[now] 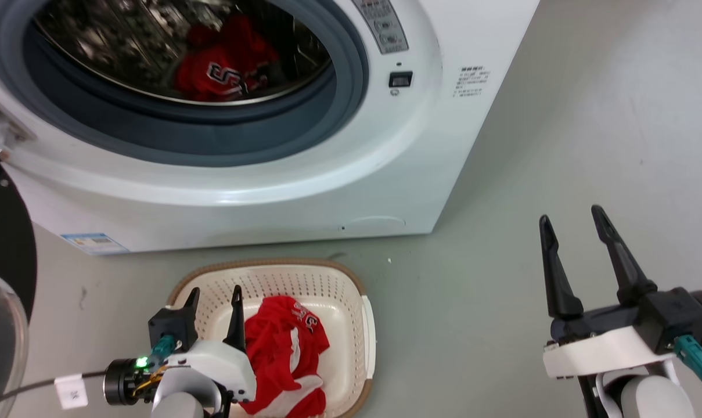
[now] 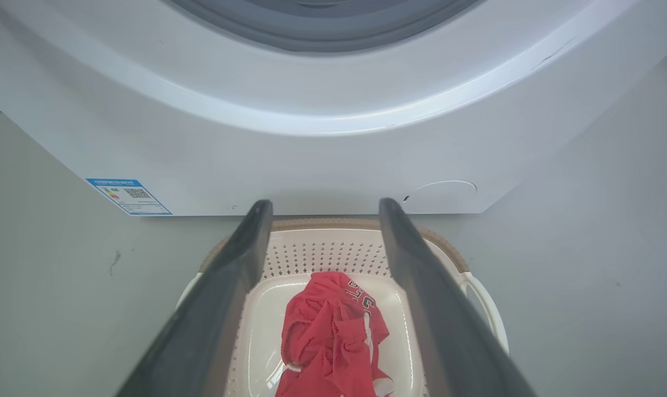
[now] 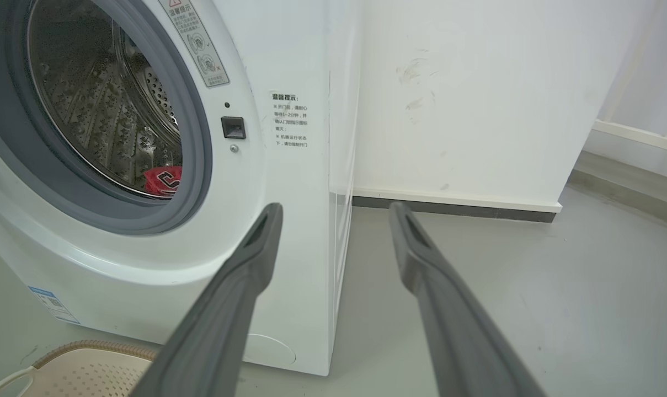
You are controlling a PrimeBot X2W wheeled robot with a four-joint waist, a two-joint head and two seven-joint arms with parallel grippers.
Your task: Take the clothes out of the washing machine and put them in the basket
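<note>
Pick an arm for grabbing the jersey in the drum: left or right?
Left, probably. The left hand is open and empty above the basket, straight before the drum's jersey; the right hand, also open, hangs beside the washing machine.

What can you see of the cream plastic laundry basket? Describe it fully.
The cream plastic basket has perforated walls, a brown woven-look rim and a side handle. It stands upright on the grey floor, just before the white washing machine. A crumpled red jersey lies inside; the open left gripper hovers above.
</note>
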